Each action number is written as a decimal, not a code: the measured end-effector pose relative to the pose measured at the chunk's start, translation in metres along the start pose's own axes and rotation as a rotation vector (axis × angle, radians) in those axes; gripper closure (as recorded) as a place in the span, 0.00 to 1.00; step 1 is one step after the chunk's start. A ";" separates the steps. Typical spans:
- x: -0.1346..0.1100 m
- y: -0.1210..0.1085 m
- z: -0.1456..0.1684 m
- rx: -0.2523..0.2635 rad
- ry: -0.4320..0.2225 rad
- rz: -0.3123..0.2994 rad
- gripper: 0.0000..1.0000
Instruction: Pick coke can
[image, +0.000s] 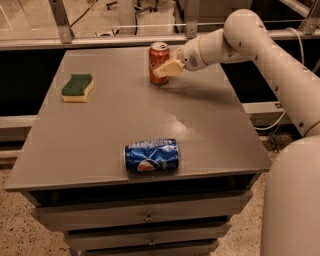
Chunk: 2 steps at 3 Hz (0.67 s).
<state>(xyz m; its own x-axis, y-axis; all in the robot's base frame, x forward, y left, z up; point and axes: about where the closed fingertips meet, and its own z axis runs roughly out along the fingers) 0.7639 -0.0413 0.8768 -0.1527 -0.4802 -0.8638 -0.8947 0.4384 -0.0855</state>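
Note:
The coke can (157, 56) is a small red can with a silver top. It stands upright at the far middle of the grey table (205, 130). My gripper (166, 70) comes in from the right on the white arm (240, 37) and is at the can's right side, overlapping its lower right part. Whether it touches or holds the can does not show.
A dented blue Pepsi can (151, 156) lies on its side near the table's front edge. A green and yellow sponge (78, 87) lies at the left. Drawers (145, 217) are under the table top. A rail (100, 40) runs behind the table.

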 end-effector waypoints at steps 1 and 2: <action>-0.011 0.017 0.002 -0.077 -0.040 0.009 0.70; -0.040 0.038 -0.020 -0.148 -0.110 -0.036 0.94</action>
<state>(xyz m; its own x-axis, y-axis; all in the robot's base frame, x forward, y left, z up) 0.7281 -0.0208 0.9184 -0.0804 -0.4041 -0.9112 -0.9519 0.3022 -0.0500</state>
